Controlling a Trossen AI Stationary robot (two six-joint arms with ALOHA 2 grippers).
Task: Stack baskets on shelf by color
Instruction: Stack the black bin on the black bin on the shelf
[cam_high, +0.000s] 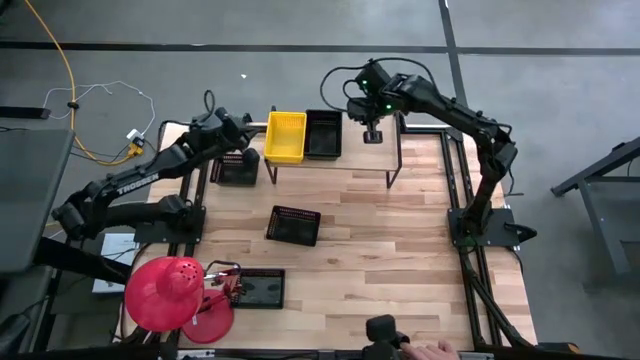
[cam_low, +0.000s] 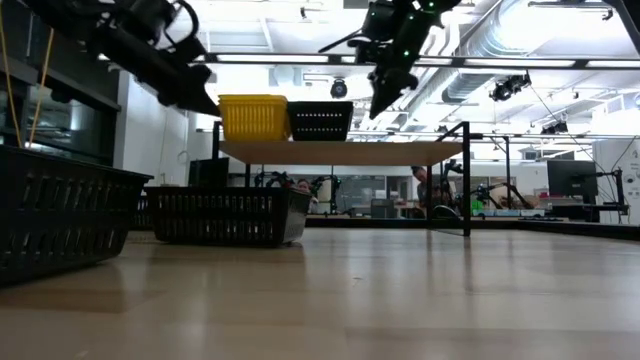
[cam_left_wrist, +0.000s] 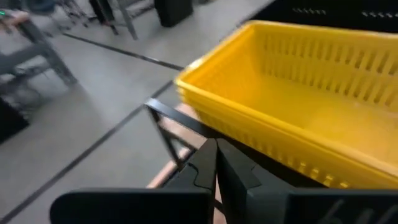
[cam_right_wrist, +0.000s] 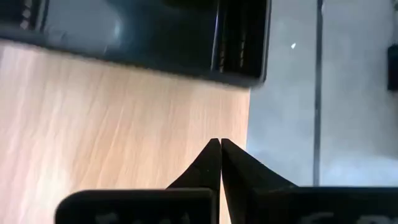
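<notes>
Black baskets (cam_high: 294, 225) wait loose on the table at six o'clock of the shelf (cam_high: 360, 160); my right gripper (cam_high: 372, 133) and left gripper (cam_high: 243, 133), both shut and empty, should open wide before descending squarely onto a rim.

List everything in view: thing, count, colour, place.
Yellow basket: 1, yellow, left end of shelf.
Black basket: 1, black, on shelf beside the yellow one.
Black baskets on table: 3, black; one by the shelf's left legs, one mid-table, one at the near edge.
Shelf: 1, light wood, black legs, far side of table.
Red dome: 1, red, near-left corner.
Left gripper: shut, empty, beside yellow basket.
Right gripper: shut, empty, above shelf.
</notes>
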